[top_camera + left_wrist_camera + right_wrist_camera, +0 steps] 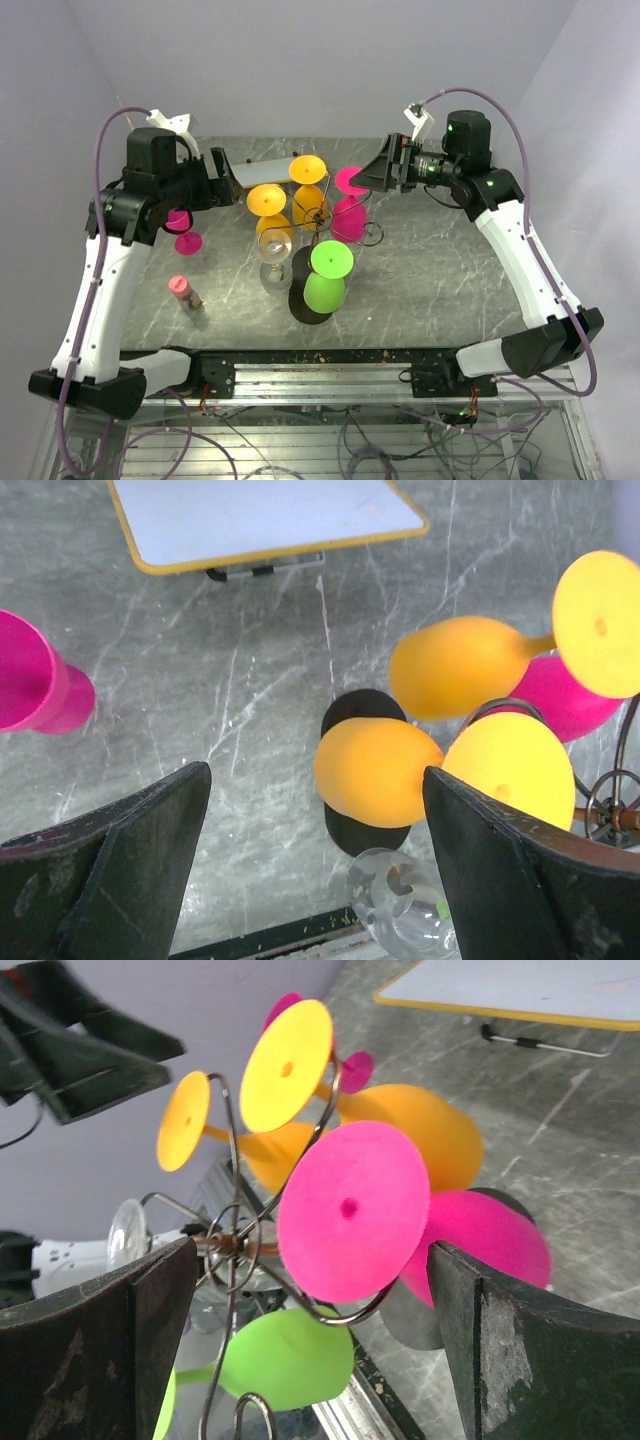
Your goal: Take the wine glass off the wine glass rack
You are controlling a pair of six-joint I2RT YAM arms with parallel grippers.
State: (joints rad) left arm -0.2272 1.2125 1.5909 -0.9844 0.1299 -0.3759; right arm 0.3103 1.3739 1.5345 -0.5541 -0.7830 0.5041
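Jaws stand wide and empty on right gripper (pixel 385 172) and left gripper (pixel 222 185); the pink wine glass (pixel 350 1210), hung by its foot on the wine glass rack (pixel 235 1245) at the side nearest the right gripper, looks light, stiff and slick, best taken across the bowl, with wire hooks (pixel 345 1312) and orange glasses (pixel 420 1130) crowding inward and free room outward over the table (pixel 440 270).

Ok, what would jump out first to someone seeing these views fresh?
The wine glass rack at the centre of the table, hung with two orange glasses, a green glass and a pink glass. The open right pincer faces that pink glass, whose foot fills the right wrist view. A second pink glass sits apart at the left.
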